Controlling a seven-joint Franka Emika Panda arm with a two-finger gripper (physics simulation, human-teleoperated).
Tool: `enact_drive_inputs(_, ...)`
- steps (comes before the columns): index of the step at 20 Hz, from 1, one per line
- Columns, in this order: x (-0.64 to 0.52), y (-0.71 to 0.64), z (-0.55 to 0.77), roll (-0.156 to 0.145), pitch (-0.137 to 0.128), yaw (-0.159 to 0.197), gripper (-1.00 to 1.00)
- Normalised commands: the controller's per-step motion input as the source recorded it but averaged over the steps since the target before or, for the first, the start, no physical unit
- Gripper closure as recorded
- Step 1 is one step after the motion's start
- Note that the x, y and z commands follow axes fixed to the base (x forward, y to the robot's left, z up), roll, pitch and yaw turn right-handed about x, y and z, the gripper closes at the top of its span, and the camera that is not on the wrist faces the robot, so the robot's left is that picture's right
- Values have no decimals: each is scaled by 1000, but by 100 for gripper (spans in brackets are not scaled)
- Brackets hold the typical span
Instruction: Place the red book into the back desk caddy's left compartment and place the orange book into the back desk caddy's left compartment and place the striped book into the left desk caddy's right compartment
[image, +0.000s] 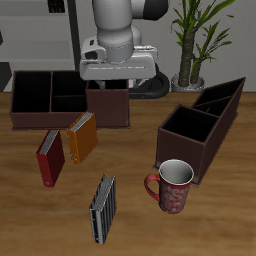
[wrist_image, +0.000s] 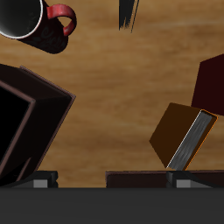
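Note:
The red book (image: 50, 157) (wrist_image: 211, 83) stands on the table in front of the back desk caddy (image: 40, 112). The orange book (image: 82, 137) (wrist_image: 183, 136) stands right beside it. Nearer the front edge, the striped book (image: 103, 208) (wrist_image: 129, 12) stands alone. The right desk caddy (image: 197, 148) (wrist_image: 39, 118) is angled, with two dark empty compartments. My gripper (image: 118, 86) (wrist_image: 109, 181) hangs high over the back caddy's end nearest the table's middle. It is open and holds nothing, with its fingertips (wrist_image: 39, 181) far apart.
A red-patterned mug (image: 172, 186) (wrist_image: 31, 22) stands just in front of the right desk caddy. A potted plant (image: 193, 40) rises behind that caddy. Bare wood lies between the books and the mug.

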Motion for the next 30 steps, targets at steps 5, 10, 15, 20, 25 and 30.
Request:
enact_drive_inputs(5, 81, -641, 0, -10, -31, 30, -100)
enact_drive_inputs(10, 154, -727, -20, 7, 4, -25, -100)
enact_drive_inputs(15, 176, -652, -9, 29, 34, -64, -100)
enact_drive_inputs(20, 106, -535, -58, 5, -26, 6, -100)
enact_drive_inputs(25, 109, -335, -53, 24, -30, 17, -100)
enact_drive_inputs(30, 215, -318, -96, 4, -13, -22, -100)
